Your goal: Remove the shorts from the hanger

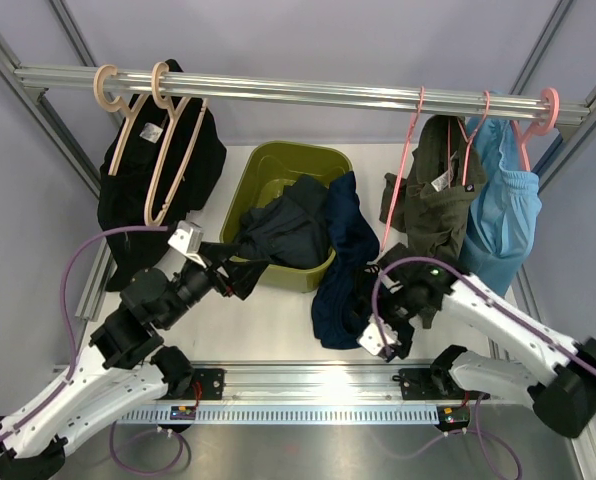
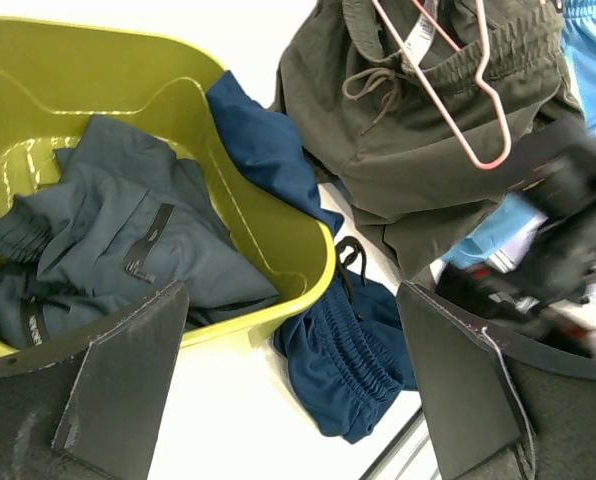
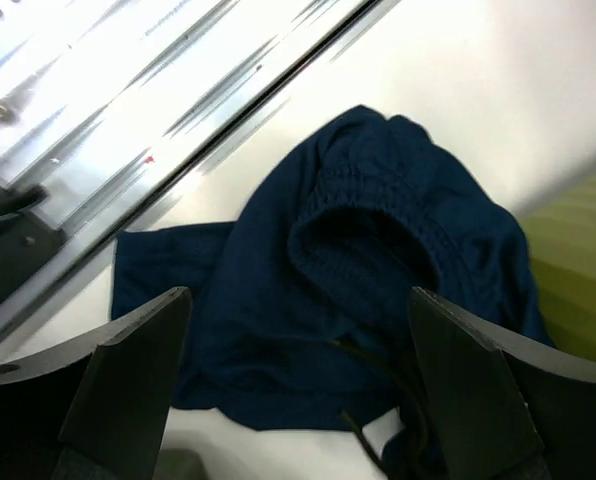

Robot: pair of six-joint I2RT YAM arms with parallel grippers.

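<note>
1. No writing can be read. The teal-slate shorts (image 2: 108, 230) carry a dark sewn tab (image 2: 148, 245) whose pale mark is too small to make out. A white tag (image 1: 441, 180) hangs at the waist of the olive-green pair (image 1: 433, 210), and a small white label (image 1: 150, 130) sits on the black garment (image 1: 168, 175); both are illegible.
2. The green bin (image 1: 278, 152) holds the teal-slate shorts, crumpled inside it.
3. The navy shorts (image 1: 343, 270) drape over the bin's right rim and spill onto the table (image 1: 258, 320) just beside that wall.
4. The left gripper (image 2: 293, 290) is at the bin's near-left corner, fingers spread wide with nothing between them.
5. The right gripper (image 3: 300, 292) hangs over the navy fabric right of the bin, also spread wide and gripping nothing.
6. Farther right of the bin, the olive-green pair and the light-blue pair (image 1: 503, 215) hang on pink hangers (image 1: 413, 150) from the rail (image 1: 308, 90). Left of the bin, the black garment hangs on beige hangers (image 1: 168, 150).
</note>
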